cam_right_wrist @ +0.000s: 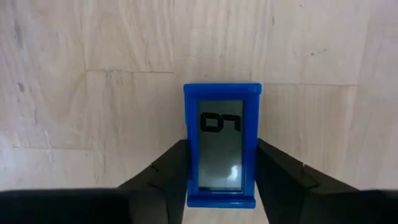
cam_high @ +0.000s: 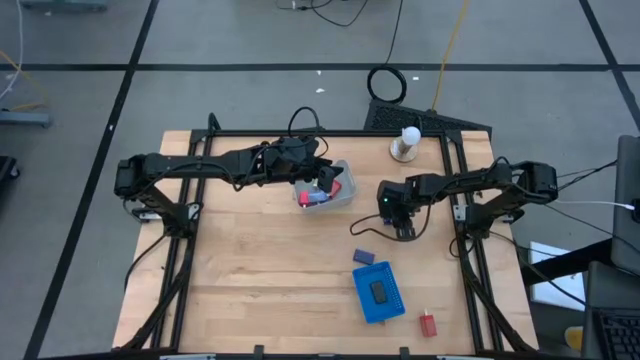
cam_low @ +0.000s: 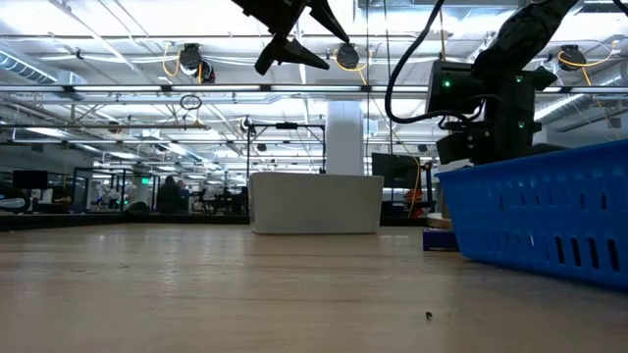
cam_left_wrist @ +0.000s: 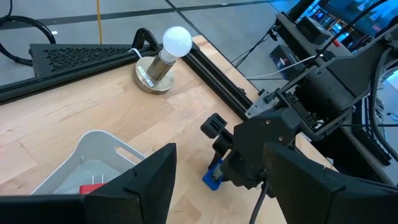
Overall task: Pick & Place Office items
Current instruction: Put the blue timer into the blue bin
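Observation:
My right gripper (cam_right_wrist: 222,163) points down at the table's right middle (cam_high: 403,230). It is shut on a small blue block with a grey display (cam_right_wrist: 222,146), which lies flat on the wood and also shows in the left wrist view (cam_left_wrist: 214,178). My left gripper (cam_high: 325,180) hangs open above the pale bin (cam_high: 340,196), nothing between its fingers (cam_left_wrist: 149,180). In the bin lie red and blue pieces (cam_high: 322,194). A dark blue piece (cam_high: 363,257) and a red piece (cam_high: 428,324) lie on the table. A black piece (cam_high: 379,290) lies in the blue tray (cam_high: 392,305). My right gripper pinches the blue block between its two fingers, one finger (cam_right_wrist: 165,174) on each long side (cam_right_wrist: 188,168), toward one end of the block. The fingers come from above, pointing down, and lie across it. The block rests flat on the table, display up.
A lamp with a white bulb (cam_high: 407,142) stands at the far edge, beside a black mesh plate (cam_left_wrist: 81,57). Black frame rails (cam_high: 458,200) run along the table's sides. Bare wood lies on the near left. In the low view the tray's wall (cam_low: 549,211) stands close on the right.

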Tool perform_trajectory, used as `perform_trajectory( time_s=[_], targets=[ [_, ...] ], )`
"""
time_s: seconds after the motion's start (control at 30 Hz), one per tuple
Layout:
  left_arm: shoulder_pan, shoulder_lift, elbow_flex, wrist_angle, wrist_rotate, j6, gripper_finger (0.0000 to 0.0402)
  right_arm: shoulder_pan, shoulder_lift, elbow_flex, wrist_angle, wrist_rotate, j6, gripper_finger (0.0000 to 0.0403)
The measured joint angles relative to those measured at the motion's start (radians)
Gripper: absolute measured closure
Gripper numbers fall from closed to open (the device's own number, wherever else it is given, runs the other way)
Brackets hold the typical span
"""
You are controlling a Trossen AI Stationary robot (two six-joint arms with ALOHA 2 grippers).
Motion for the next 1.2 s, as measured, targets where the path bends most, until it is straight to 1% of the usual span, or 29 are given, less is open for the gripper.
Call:
perform_trajectory(
  time_s=[0.2, 0.37, 0.53, 0.73, 0.9, 1.03, 1.2],
  targets=[
    [0.000, 0.000, 0.000, 0.000, 0.000, 0.000, 0.0158, 0.000, 0.000, 0.000, 0.002, -0.002, 0.078, 0.0260],
    [0.000, 0.000, 0.000, 0.000, 0.000, 0.000, 0.0158, 0.001, -0.038, -0.005, -0.012, -0.020, 0.115, 0.0257],
    [0.000, 0.000, 0.000, -0.003, 0.002, 0.024, 0.0158, 0.001, -0.132, -0.004, -0.010, -0.013, 0.170, 0.0260],
    [0.000, 0.000, 0.000, -0.004, 0.002, 0.027, 0.0158, 0.002, -0.280, 0.003, -0.013, -0.011, 0.253, 0.0260],
    [0.000, 0.000, 0.000, -0.004, 0.003, 0.018, 0.0158, 0.012, -0.386, 0.045, -0.007, -0.006, 0.267, 0.0260],
    [0.000, 0.000, 0.000, -0.004, 0.005, 0.001, 0.0158, 0.033, -0.442, 0.086, 0.018, -0.006, 0.268, 0.0260],
    [0.000, 0.000, 0.000, -0.004, 0.005, -0.015, 0.0158, 0.081, -0.475, 0.142, 0.050, -0.006, 0.268, 0.0260]
  ],
)
